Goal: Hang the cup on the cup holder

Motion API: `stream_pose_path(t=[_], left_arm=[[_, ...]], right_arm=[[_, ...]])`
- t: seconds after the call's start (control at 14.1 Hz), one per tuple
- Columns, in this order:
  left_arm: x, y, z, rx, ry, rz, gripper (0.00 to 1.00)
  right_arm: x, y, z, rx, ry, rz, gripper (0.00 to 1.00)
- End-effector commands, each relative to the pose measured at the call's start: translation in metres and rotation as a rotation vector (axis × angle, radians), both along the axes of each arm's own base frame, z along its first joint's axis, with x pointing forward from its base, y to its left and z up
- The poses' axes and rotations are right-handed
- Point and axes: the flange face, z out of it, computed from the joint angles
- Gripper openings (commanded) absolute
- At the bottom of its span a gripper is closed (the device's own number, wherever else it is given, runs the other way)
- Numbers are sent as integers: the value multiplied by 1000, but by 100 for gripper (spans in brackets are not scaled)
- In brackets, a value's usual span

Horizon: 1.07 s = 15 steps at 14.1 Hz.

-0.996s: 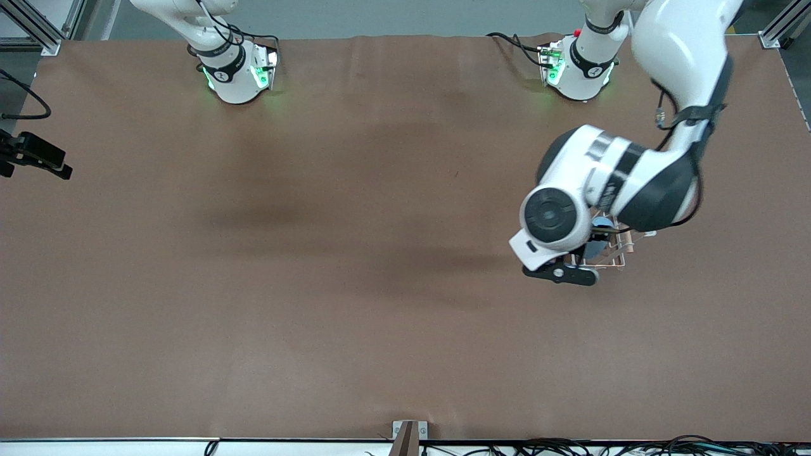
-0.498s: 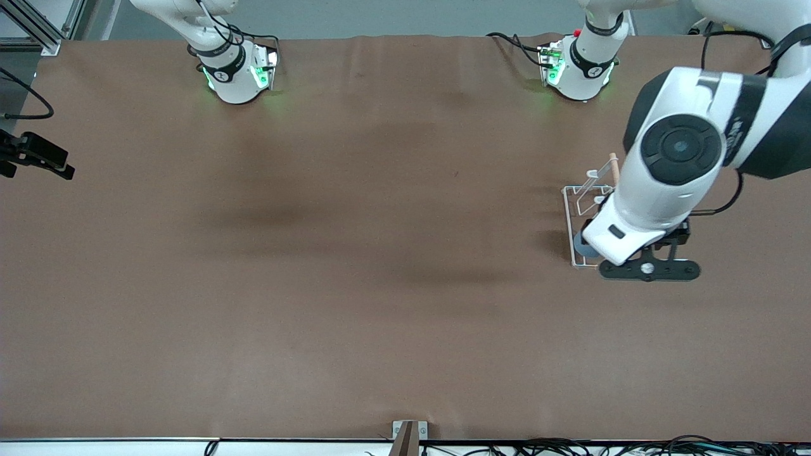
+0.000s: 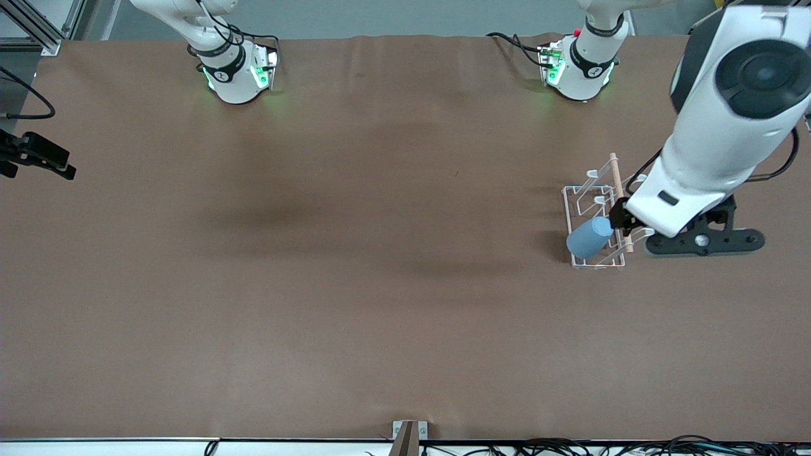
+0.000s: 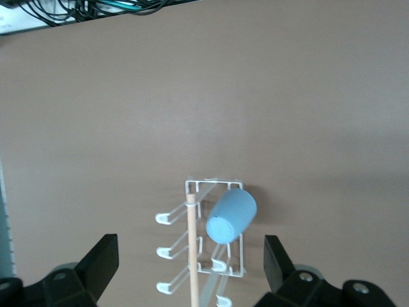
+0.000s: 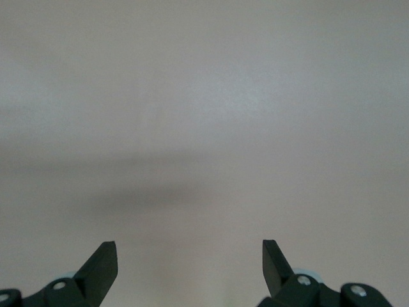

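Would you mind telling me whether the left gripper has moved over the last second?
Yes. Judged against the cup holder, the left gripper has drawn away toward the left arm's end of the table, open and empty, leaving the cup hung on a prong.

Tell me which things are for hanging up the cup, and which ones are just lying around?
For the job:
- blue cup, hanging on a prong
- white wire cup holder with a wooden rod
- left gripper, open, above the holder

Just there:
- brown table
- right gripper, open, waiting
- cables along the table edge nearest the front camera
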Motion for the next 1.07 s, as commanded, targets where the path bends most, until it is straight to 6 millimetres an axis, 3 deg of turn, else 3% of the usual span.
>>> stream_pose_path(t=[0.0,0.14,0.43,0.78,1.0], left_arm=[[-23,33,37,-38,-25,31,100],[-37,55,53,-74,-19,27,100],[-69,104,65,-146,16,20,100],[-97,128,58,-192,71,-16,100],[-106,130,48,-222,96,-10,100]], right_arm=[[-1,2,3,-1,3,-14,100],[0,3,4,-1,-4,-12,100],[0,4,5,-1,-6,-10,100],[0,1,5,-2,-9,-15,100],[0,1,5,-1,-6,-15,100]])
